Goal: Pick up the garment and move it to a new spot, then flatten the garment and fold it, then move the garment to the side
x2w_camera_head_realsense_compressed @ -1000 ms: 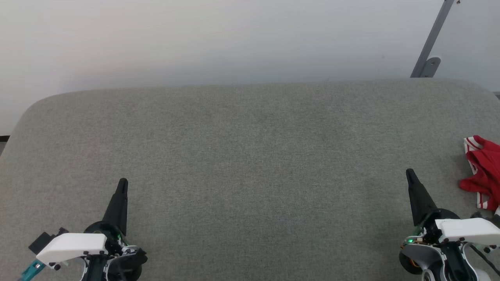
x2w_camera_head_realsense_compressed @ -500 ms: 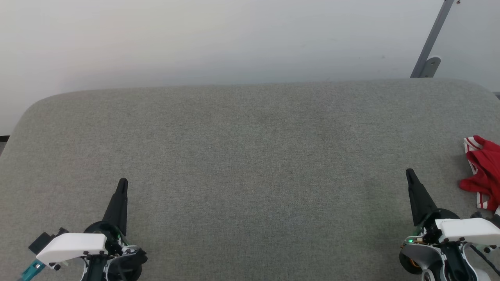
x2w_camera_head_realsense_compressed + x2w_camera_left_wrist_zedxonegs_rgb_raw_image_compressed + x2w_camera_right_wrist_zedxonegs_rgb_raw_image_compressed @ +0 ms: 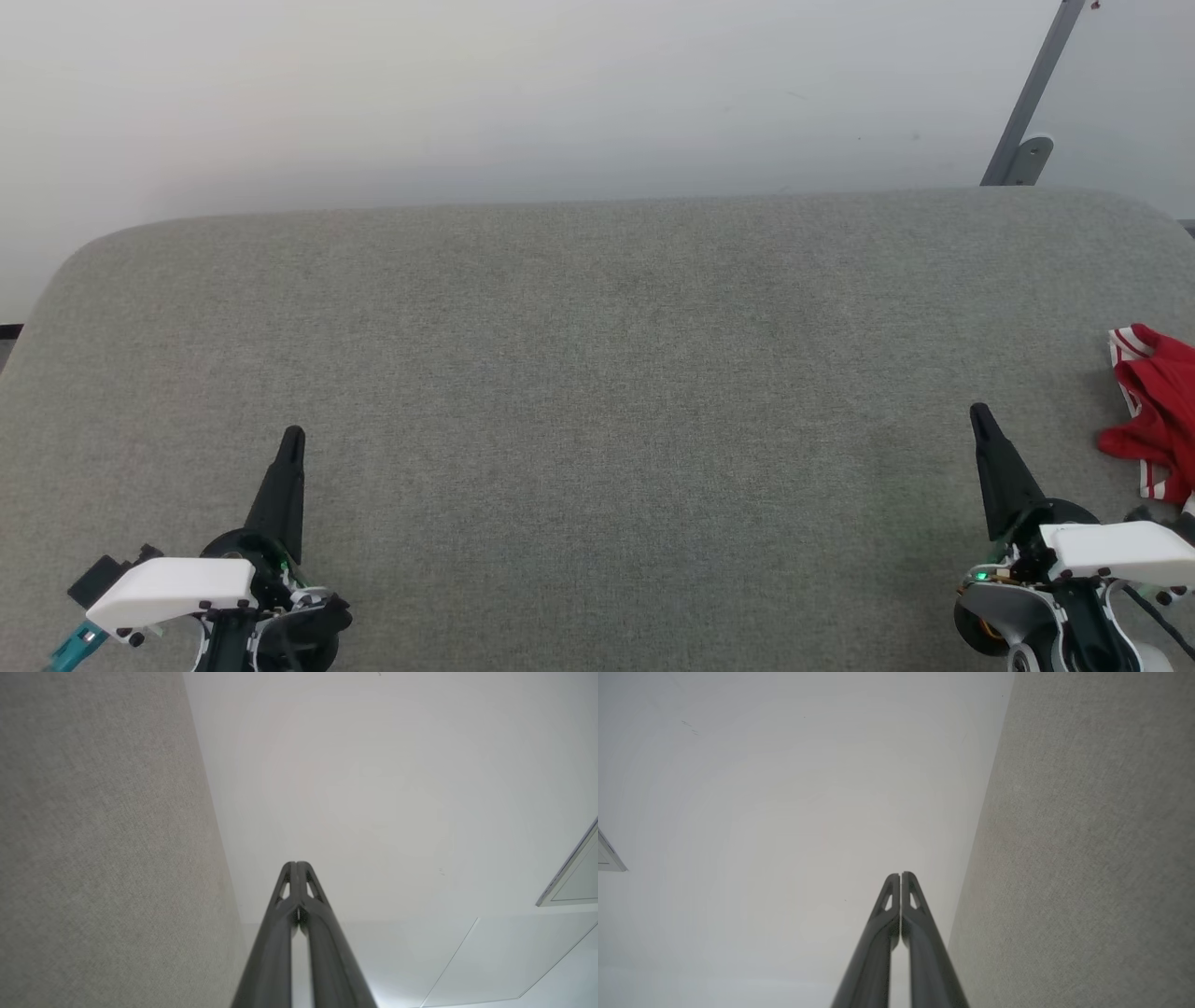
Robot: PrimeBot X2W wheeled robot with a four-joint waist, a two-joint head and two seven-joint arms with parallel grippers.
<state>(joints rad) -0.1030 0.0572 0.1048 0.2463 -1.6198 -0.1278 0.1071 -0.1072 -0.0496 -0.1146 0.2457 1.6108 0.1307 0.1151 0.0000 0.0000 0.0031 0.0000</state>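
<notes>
Spreading across the head view, the grey fabric surface (image 3: pixel 597 373) carries the garment (image 3: pixel 1156 397), crumpled at its right edge. The left tool (image 3: pixel 292 435) and right tool (image 3: pixel 977 411) hover low, well apart, fingers pressed together, holding nothing.

Crumpled garment (image 3: pixel 1158 411) at grey table's (image 3: pixel 597 373) right edge; right gripper (image 3: pixel 978 413) near, fingers together.
</notes>
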